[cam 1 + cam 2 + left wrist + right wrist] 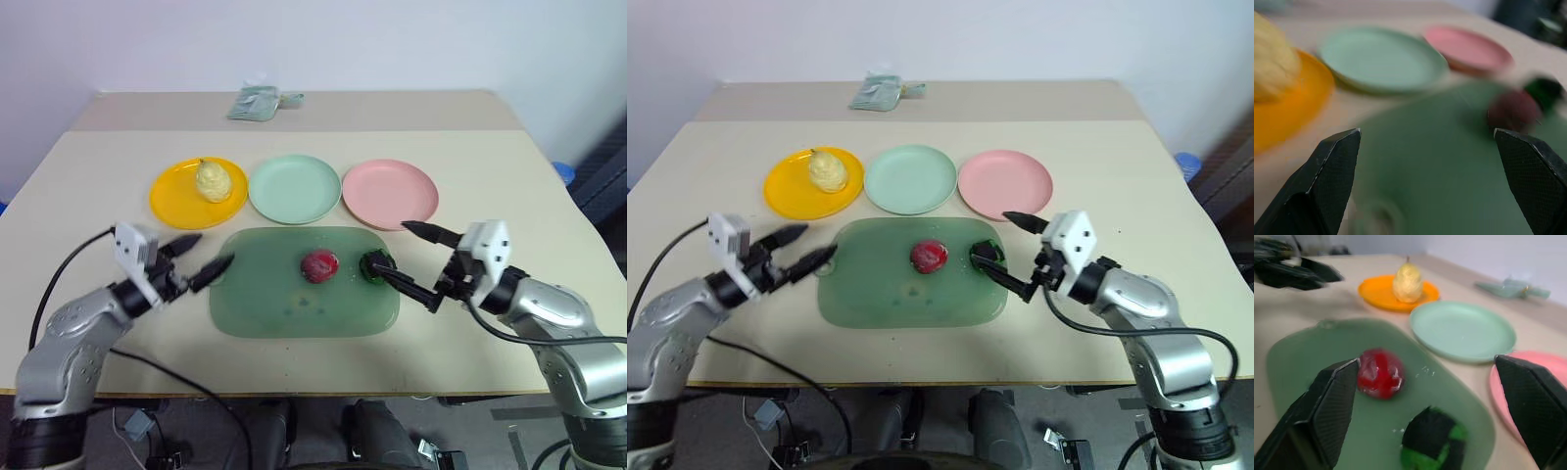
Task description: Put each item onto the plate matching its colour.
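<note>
Items numbered three: a pale yellow bumpy pear point(212, 181) stood on the orange-yellow plate point(176, 201); a glossy red fruit point(319, 265) and a green-and-black chunk point(375, 264) lay on the translucent green mat point(274, 304). The mint plate point(294, 189) and pink plate point(390, 193) were bare. Left gripper point(201, 259) and right gripper point(411, 259) stood wide open, empty. Beige table point(490, 157), white wall point(392, 39)

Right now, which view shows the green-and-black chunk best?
The right wrist view: the green-and-black chunk sits close between the open fingers on the mat. In both eye views it is small and partly behind a right gripper finger; the left wrist view blurs it.
</note>
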